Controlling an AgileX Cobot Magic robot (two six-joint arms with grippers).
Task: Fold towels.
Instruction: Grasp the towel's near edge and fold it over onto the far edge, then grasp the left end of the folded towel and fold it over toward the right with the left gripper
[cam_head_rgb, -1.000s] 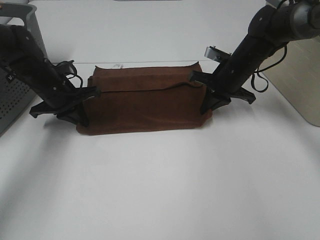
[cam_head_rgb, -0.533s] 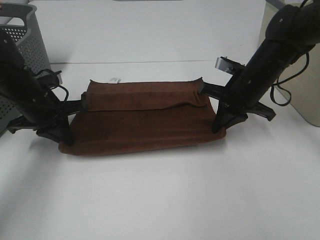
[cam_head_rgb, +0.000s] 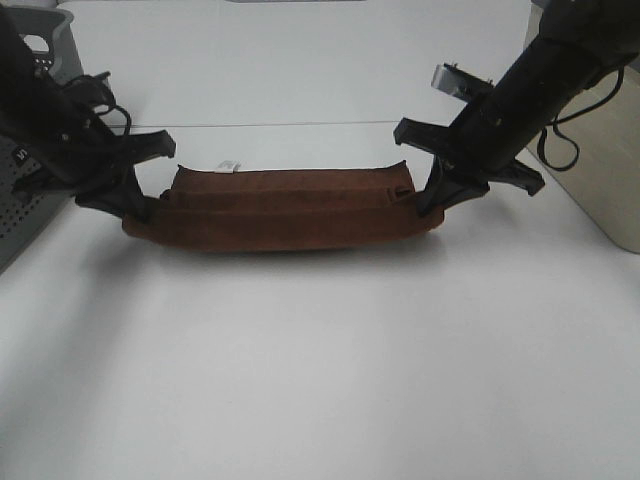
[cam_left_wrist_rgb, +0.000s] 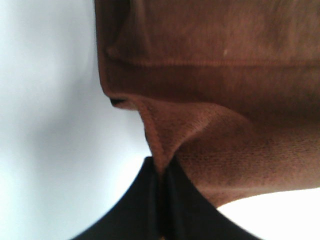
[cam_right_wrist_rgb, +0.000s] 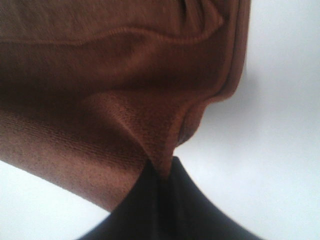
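The dark reddish-brown towel (cam_head_rgb: 280, 208) hangs stretched between both grippers, its near edge lifted off the white table and folded layers showing behind. A small white tag (cam_head_rgb: 230, 165) sits on its far left edge. My left gripper (cam_head_rgb: 135, 205) is shut on the towel's near left corner; in the left wrist view the towel (cam_left_wrist_rgb: 210, 75) is pinched to a point in the gripper (cam_left_wrist_rgb: 162, 172). My right gripper (cam_head_rgb: 430, 205) is shut on the near right corner, and the right wrist view shows the towel (cam_right_wrist_rgb: 110, 75) gathered into the gripper (cam_right_wrist_rgb: 162, 172).
A grey perforated basket (cam_head_rgb: 35, 180) stands at the far left behind the left arm. A beige box (cam_head_rgb: 600, 160) stands at the right edge behind the right arm. White table (cam_head_rgb: 320, 370) spreads in front of the towel.
Both grippers have risen and moved away from the camera with the towel's near corners. The near edge has lifted over the folded part, so the towel looks much narrower.
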